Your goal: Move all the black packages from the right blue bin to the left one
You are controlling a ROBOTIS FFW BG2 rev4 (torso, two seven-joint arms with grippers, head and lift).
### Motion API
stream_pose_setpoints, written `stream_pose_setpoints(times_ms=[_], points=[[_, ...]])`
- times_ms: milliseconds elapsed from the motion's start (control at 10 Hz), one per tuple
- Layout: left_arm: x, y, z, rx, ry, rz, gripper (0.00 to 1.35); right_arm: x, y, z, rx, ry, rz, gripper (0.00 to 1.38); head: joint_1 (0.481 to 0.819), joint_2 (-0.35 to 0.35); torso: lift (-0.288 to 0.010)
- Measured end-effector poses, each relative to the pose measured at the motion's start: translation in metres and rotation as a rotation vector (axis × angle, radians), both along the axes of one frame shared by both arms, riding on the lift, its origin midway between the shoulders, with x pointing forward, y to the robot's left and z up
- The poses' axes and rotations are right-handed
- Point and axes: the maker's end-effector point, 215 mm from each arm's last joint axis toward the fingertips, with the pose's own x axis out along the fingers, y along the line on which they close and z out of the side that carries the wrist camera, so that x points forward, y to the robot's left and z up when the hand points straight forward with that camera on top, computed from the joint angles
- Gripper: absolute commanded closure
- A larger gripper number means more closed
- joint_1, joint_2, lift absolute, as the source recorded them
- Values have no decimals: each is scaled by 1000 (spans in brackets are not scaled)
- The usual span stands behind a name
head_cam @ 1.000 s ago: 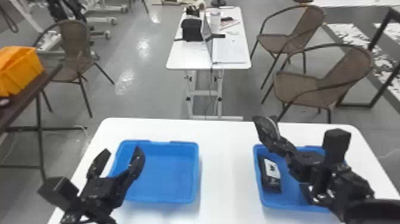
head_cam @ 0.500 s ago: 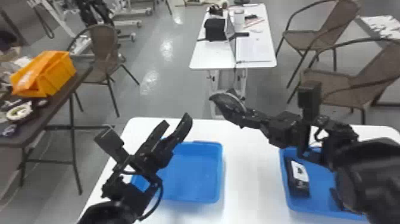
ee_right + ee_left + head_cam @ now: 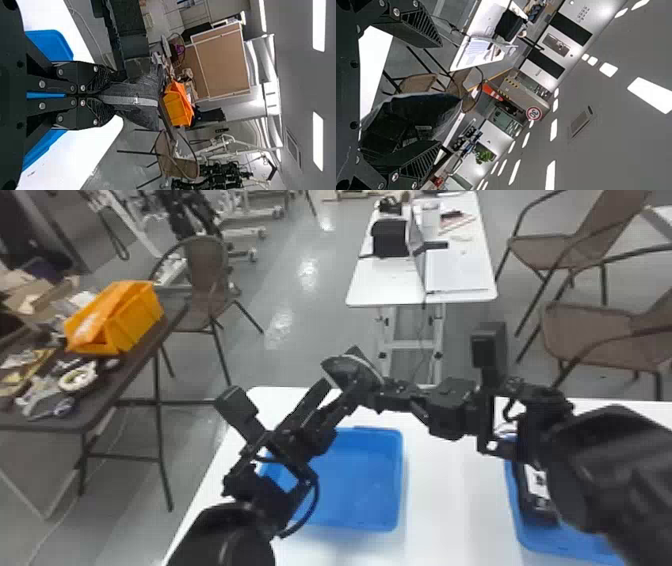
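Your right gripper (image 3: 381,392) pinches a black package (image 3: 345,371), at its 10 o'clock in head view. Your left gripper (image 3: 337,391): fingers spread either side of it; contact unclear. Pale stripe (image 3: 132,99) across package. Second black package (image 3: 531,510) in right blue bin (image 3: 530,540), 4 o'clock from right gripper; white label (image 3: 538,481), dark mark.

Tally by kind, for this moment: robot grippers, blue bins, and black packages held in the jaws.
Grippers: 2 (left gripper, right gripper)
Blue bins: 2 (left bin, right bin)
Held black package: 1
Total: 5
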Motion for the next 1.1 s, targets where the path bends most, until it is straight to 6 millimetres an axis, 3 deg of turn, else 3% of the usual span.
stream_pose_setpoints(times_ms=[100, 200, 300, 400, 800, 900, 1000, 1100], points=[[2, -3, 0, 5, -7, 2, 248, -6, 9, -4, 12, 23, 23, 1240, 695, 261, 0], [4, -6, -3, 10, -5, 7, 886, -8, 12, -9, 23, 46, 29, 1242, 695, 263, 0], [3, -7, -10, 9, 16, 7, 1214, -9, 13, -12, 29, 58, 30, 1240, 695, 262, 0], [3, -7, -14, 4, 26, 15, 1217, -9, 13, -13, 32, 62, 30, 1240, 695, 263, 0], [2, 13, 9, 17, -81, 99, 1217, -5, 11, -12, 56, 58, 11, 1240, 695, 279, 0], [1, 16, 12, 22, -92, 108, 1217, -2, 9, -11, 64, 56, 1, 1050, 695, 280, 0], [1, 20, 14, 26, -102, 120, 1217, 4, 5, -10, 79, 48, -22, 473, 695, 280, 0], [0, 25, 15, 33, -110, 131, 1217, 15, -6, -5, 110, 28, -71, 24, 695, 273, 0]])
